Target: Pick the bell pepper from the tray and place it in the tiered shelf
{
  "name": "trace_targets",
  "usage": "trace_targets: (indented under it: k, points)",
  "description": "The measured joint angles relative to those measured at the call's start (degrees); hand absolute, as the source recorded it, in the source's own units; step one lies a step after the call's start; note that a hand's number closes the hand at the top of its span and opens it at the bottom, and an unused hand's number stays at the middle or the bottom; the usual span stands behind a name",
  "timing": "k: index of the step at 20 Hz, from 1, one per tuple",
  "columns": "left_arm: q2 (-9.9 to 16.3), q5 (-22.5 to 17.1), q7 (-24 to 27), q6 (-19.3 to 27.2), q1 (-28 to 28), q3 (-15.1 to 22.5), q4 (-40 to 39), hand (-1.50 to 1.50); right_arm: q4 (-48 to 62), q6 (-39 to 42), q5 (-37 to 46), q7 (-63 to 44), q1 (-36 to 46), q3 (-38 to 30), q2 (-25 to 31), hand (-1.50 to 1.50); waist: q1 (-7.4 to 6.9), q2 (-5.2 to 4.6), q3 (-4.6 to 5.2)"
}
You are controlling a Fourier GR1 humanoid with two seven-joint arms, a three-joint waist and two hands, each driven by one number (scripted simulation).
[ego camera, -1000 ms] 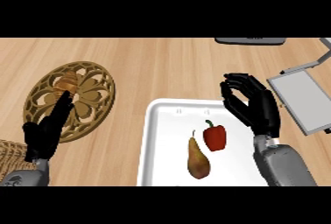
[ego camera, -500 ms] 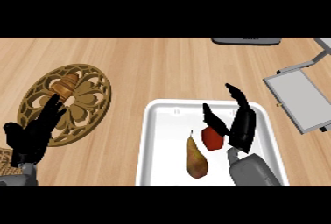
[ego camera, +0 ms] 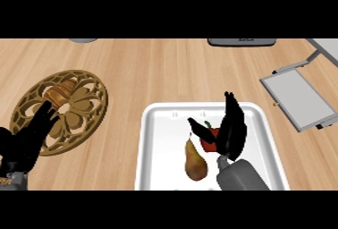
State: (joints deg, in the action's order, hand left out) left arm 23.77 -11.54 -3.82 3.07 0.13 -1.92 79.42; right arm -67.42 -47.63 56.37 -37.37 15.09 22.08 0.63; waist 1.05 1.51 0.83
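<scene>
Where the light wood-grain counter (ego camera: 165, 71) fills the view, a white rectangular tray (ego camera: 158, 134) sits at lower centre, holding a red bell pepper (ego camera: 210, 139) and, just left of it, a brownish-green pear (ego camera: 194, 163) lying lengthwise. The right hand (ego camera: 228, 129) is down over the tray, its fingers bunched together, the thumb to the pepper's left and the other fingers to its right, so the pepper sits between them; whether they touch it cannot be told, and nothing is gripped. On the counter at left lies a round, ornate golden-brown trivet (ego camera: 79, 107) with a croissant-like bread piece (ego camera: 58, 93) on its upper part. The left hand (ego camera: 26, 141) rests open at the lower left edge, fingers up, overlapping the trivet's rim. At the right edge stands the grey tiered shelf (ego camera: 300, 98), well apart from the tray. A dark grey object (ego camera: 241, 42) at the top edge carries small writing, too small to read.
</scene>
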Motion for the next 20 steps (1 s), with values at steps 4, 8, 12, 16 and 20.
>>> trace_targets:
  k: [4, 8, 12, 16, 20]
  points:
    - [0.17, -0.06, -0.24, -0.19, 0.57, -0.01, 0.46, 0.0, 0.54, 10.84, 5.76, -10.34, 1.74, 1.09, -0.44, -1.5, -0.14, 0.24, 0.09]
    - [0.4, -0.31, -0.72, -0.51, 0.5, -0.12, 0.64, 0.0, 0.23, 24.22, 7.88, -19.48, 3.35, 3.51, -0.24, -1.5, -0.67, 0.27, 0.11]
    - [0.5, -0.46, -0.19, -0.97, 0.64, -0.37, 0.22, 0.0, -2.02, 36.95, 8.08, -25.88, 6.32, 6.41, -0.19, -1.5, -1.03, -0.03, -0.17]
    - [0.22, -0.28, -0.04, -0.82, 1.14, -0.28, 0.8, 0.0, -4.79, 47.07, 7.43, -29.62, 8.83, 7.38, -0.01, -1.5, -1.02, -0.31, -0.48]
    - [0.28, -0.74, -0.71, -1.17, 1.36, -0.61, 1.32, 0.0, -8.2, 53.25, 5.84, -31.51, 9.91, 7.85, 0.27, -1.5, -0.99, -0.65, -0.62]
